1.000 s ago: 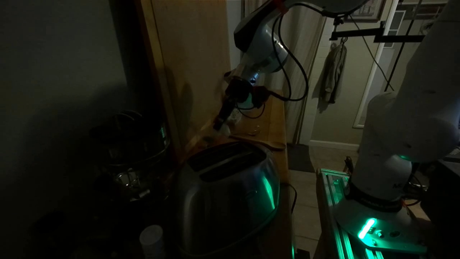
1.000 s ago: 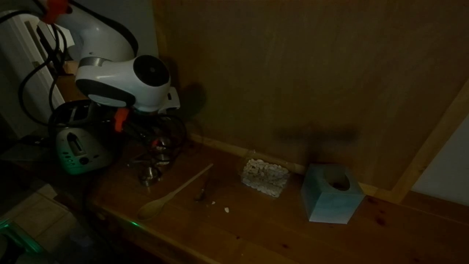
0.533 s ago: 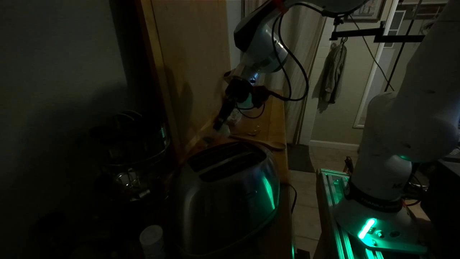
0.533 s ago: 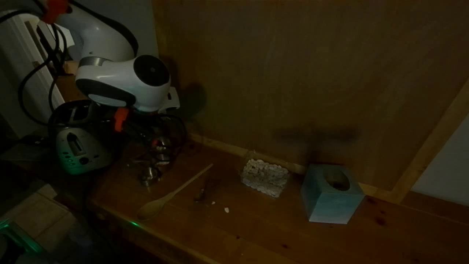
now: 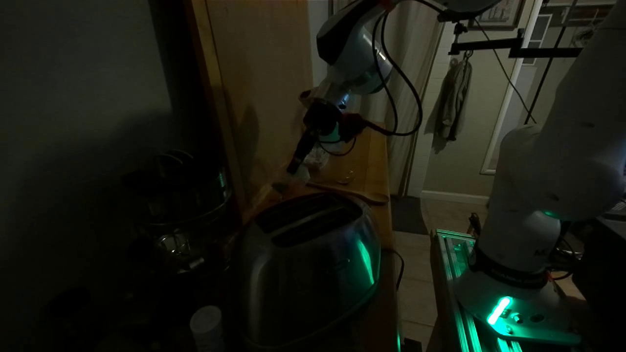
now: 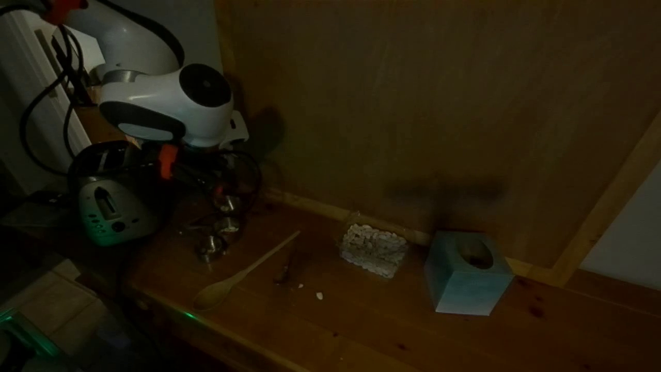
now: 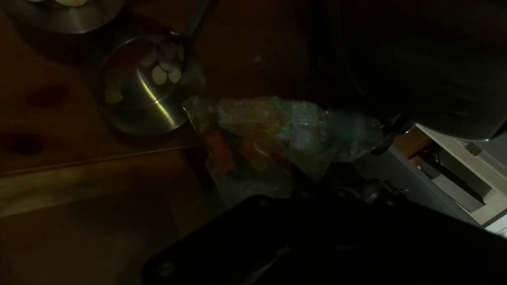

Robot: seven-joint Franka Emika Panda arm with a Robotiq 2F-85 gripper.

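A clear plastic packet [image 7: 269, 118] with red bits inside is pinched by the tool [image 5: 293, 168] above a dimly lit wooden tabletop [image 6: 361, 325], near the foot of a wooden panel [image 6: 439, 103]. Metal cups [image 7: 142, 118] are grouped close to the packet, two of them partly filled with pale pieces, and a steel toaster [image 5: 313, 274] is placed nearby, by which part of the tabletop is blocked from sight. In an exterior view, the tool is overhung by the arm [image 6: 160, 103] and largely lost in shadow. A wooden spoon [image 6: 214, 294], a clear container [image 6: 374, 253] of pale pieces and a blue tissue box [image 6: 467, 287] are laid out farther along. Compared with half a second ago, arm, tool and packet are raised slightly; toaster, spoon, container and tissue box are left unmoved.
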